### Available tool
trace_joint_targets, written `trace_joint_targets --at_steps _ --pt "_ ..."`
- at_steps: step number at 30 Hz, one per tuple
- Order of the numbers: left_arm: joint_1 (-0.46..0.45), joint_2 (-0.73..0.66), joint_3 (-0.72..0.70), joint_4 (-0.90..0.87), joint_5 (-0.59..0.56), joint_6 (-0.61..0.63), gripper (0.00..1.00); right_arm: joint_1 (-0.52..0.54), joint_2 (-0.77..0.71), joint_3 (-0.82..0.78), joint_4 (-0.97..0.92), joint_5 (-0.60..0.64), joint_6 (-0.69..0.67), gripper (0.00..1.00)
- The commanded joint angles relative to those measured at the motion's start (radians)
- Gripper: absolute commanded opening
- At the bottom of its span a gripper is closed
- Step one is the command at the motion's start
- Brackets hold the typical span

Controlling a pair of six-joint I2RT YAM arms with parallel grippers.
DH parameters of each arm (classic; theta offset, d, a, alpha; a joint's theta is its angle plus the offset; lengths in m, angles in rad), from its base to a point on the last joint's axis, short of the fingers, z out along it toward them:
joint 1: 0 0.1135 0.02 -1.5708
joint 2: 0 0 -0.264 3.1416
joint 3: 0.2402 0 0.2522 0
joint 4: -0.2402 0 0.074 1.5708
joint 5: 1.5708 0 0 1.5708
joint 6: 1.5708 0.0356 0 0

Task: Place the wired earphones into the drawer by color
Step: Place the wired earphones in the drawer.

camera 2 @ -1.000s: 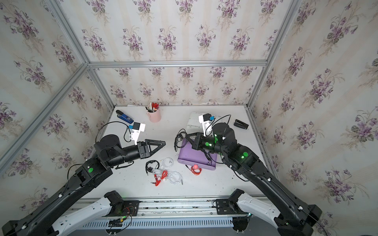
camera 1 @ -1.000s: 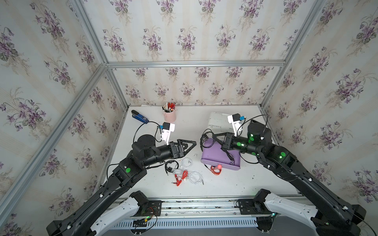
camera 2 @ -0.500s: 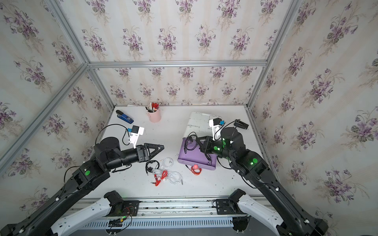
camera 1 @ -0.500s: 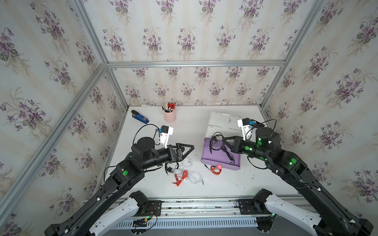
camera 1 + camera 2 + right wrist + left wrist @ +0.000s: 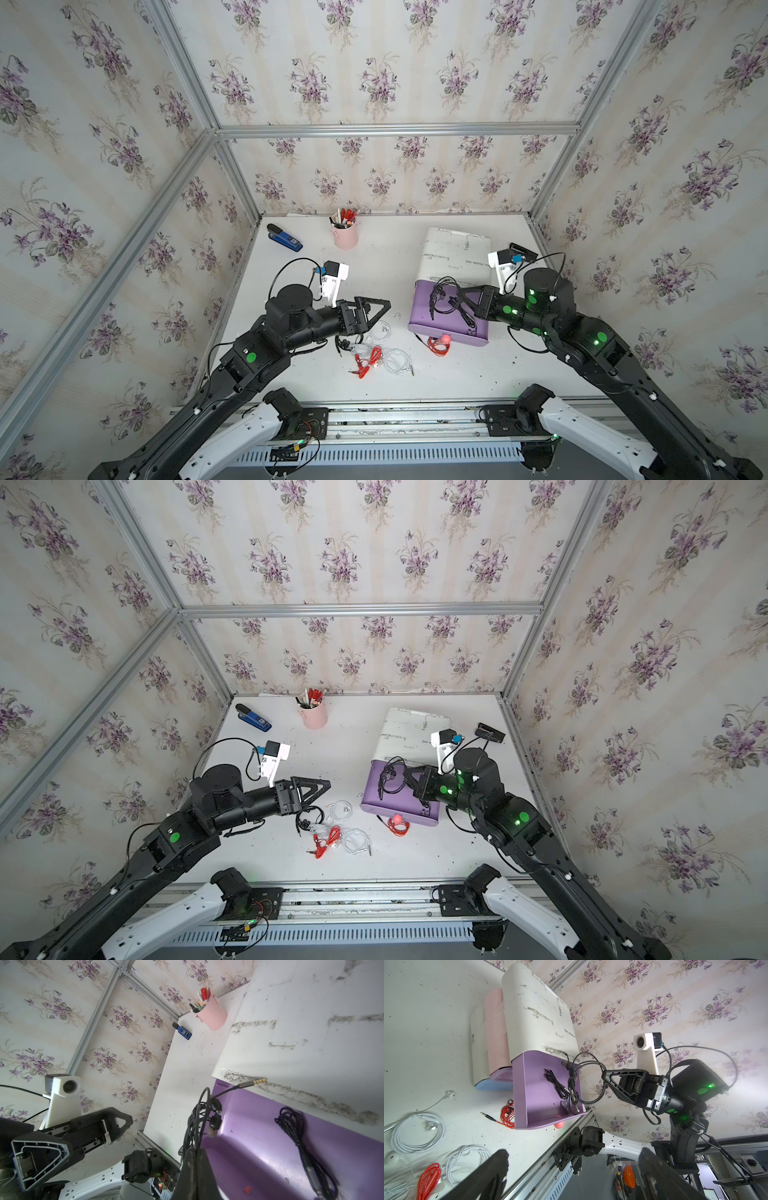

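Observation:
My right gripper (image 5: 458, 296) (image 5: 195, 1153) is shut on a bundle of black wired earphones (image 5: 440, 296) (image 5: 199, 1122), which dangles over the open purple drawer (image 5: 446, 330) (image 5: 542, 1093). A second black bundle (image 5: 301, 1142) lies inside that drawer. My left gripper (image 5: 384, 307) (image 5: 575, 1159) hangs open and empty above a loose pile on the table: black earphones (image 5: 347, 343), red earphones (image 5: 368, 359) and two white ones (image 5: 380, 330) (image 5: 397, 359). Another red bundle (image 5: 436, 345) lies against the drawer front, under its pink knob.
The white drawer cabinet (image 5: 455, 255) stands at the back right, with a pink and a blue drawer below the purple one in the left wrist view. A pink pen cup (image 5: 345, 236) and a blue stapler (image 5: 284, 241) sit at the back. A small black object (image 5: 490, 732) lies beside the cabinet.
My right gripper has drawn back to the right with the black earphones, from the drawer's left edge to above the drawer. The left gripper has sunk slightly and stayed open.

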Motion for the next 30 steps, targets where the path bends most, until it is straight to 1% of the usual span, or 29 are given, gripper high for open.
trace_joint_targets --at_steps 1,5,10,15,23,30 --pt "0.002 -0.005 -0.006 0.006 -0.010 0.015 1.00 0.001 -0.019 0.001 -0.002 -0.014 0.033 0.00" --pt "0.001 -0.011 -0.014 0.006 -0.011 0.015 1.00 0.001 -0.044 -0.014 0.001 -0.026 0.070 0.00" --pt "0.001 -0.020 -0.026 0.005 -0.013 0.010 1.00 0.001 -0.091 -0.091 0.070 -0.069 0.169 0.00" --pt "0.000 -0.031 -0.037 0.003 -0.017 0.008 1.00 0.001 -0.148 -0.133 0.094 -0.075 0.231 0.00" --pt "0.001 -0.033 -0.057 0.019 -0.017 0.003 1.00 0.002 -0.185 -0.147 0.089 -0.088 0.267 0.00" --pt "0.001 -0.034 -0.060 0.015 -0.017 0.005 1.00 0.002 -0.187 -0.179 0.092 -0.061 0.270 0.00"
